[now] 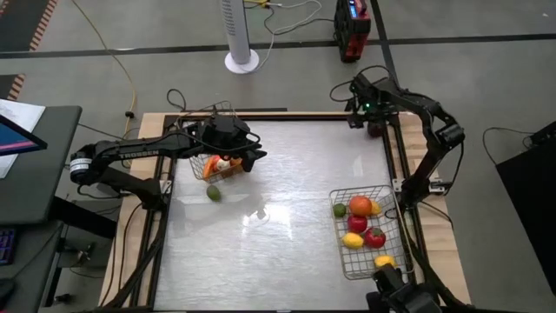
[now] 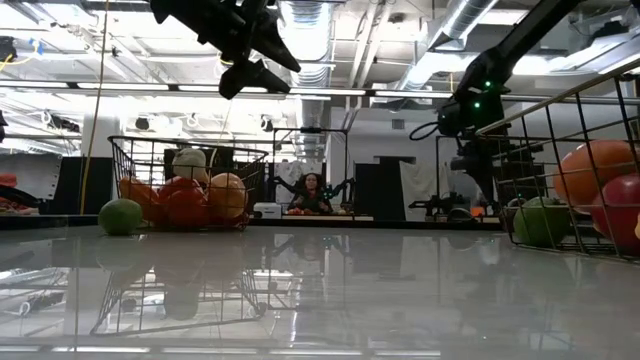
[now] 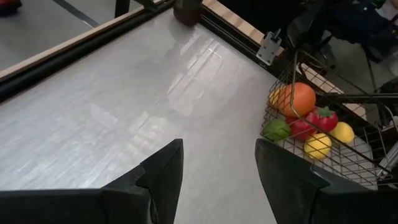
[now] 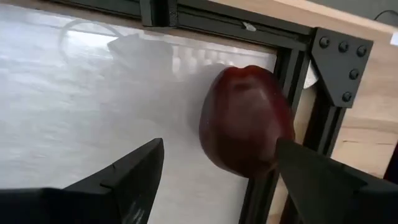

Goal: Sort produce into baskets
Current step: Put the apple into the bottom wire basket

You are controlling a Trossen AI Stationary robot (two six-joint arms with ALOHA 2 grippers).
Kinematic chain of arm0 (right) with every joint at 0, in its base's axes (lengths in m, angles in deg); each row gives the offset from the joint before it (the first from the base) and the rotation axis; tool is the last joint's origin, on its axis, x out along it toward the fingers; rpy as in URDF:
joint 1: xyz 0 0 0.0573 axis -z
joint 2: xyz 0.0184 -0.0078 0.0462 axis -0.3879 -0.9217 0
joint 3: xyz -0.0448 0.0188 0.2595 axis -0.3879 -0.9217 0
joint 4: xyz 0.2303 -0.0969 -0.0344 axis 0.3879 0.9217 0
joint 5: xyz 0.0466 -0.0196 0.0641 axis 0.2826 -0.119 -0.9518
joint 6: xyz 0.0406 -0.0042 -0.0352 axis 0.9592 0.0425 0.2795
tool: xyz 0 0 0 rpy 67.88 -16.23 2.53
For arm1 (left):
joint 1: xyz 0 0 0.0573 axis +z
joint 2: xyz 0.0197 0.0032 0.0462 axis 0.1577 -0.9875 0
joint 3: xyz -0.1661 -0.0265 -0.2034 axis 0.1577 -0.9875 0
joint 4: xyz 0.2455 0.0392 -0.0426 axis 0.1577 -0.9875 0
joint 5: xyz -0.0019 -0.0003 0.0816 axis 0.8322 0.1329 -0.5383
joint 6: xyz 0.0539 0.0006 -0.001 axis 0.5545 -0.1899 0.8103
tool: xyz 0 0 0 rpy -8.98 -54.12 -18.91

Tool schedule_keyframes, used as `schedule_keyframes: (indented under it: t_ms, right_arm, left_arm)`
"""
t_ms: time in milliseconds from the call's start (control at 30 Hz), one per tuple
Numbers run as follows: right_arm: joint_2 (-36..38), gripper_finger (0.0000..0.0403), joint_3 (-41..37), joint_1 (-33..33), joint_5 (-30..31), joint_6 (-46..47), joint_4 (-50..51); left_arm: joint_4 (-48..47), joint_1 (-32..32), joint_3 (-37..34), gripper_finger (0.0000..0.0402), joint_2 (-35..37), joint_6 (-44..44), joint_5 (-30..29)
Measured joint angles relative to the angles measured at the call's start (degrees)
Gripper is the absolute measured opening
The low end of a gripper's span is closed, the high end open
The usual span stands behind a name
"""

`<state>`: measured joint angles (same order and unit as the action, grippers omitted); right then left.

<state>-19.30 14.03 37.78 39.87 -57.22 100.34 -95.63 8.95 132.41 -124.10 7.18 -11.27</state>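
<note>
Dark red, glossy, egg-shaped toy fruit [image 4: 245, 121] sits closest to the right wrist camera, against the black frame rail [image 4: 292, 62] in the table's far right corner, its long axis roughly upright. Right gripper [image 4: 217, 171] hangs over it, fingers spread wide, one on either side, nothing gripped. Left gripper [image 3: 219, 168] hovers half-open and empty above the left silver wire-mesh basket [image 1: 217, 161] of produce; a green lime [image 1: 213, 193] lies just outside it. Right wire basket [image 1: 365, 230] holds more fruit
</note>
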Motion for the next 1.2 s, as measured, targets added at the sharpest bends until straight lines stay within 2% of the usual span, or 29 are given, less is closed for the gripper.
schedule_keyframes:
  t_ms: [233,433,533,633,767,800,967,1100,1200]
  right_arm:
    - [-0.2,0.0333,0.0,0.2,-0.3,2.3,-0.5]
    - [-4.6,0.0333,0.2,-0.6,1.6,3.1,2.3]
    - [-5.5,0.0333,0.7,-2.5,-1.5,-0.1,3.1]
    - [-3.6,0.0333,2.1,-8.0,-4.4,-1.8,3.2]
    - [1.3,0.0332,5.0,-16.2,-15.4,-1.2,1.5]
    - [2.4,0.0332,5.4,-17.8,-16.0,-0.5,1.6]
    - [3.6,0.0332,5.3,-20.3,-9.1,3.1,-0.2]
    - [0.7,0.0332,4.5,-19.0,-11.7,4.1,-7.5]
    - [-1.3,0.0332,4.4,-20.5,-12.7,5.8,-13.1]
  left_arm:
    - [0.0,0.0,0.0,0.0187,0.0,0.1,0.8]
    - [0.0,0.0,0.0,0.0187,0.0,0.1,2.6]
    - [0.0,0.0,0.0,0.0187,0.0,0.1,2.6]
    - [0.0,0.0,0.0,0.0187,0.0,0.1,2.7]
    - [0.0,0.0,0.0,0.0187,0.0,0.4,2.6]
    - [0.0,0.0,0.0,0.0187,0.0,0.4,2.6]
    - [0.0,0.0,0.0,0.0187,0.0,0.6,2.6]
    - [0.0,0.0,0.0,0.0187,0.0,0.6,2.6]
    - [-0.2,0.0,0.0,0.0187,0.0,0.6,2.8]
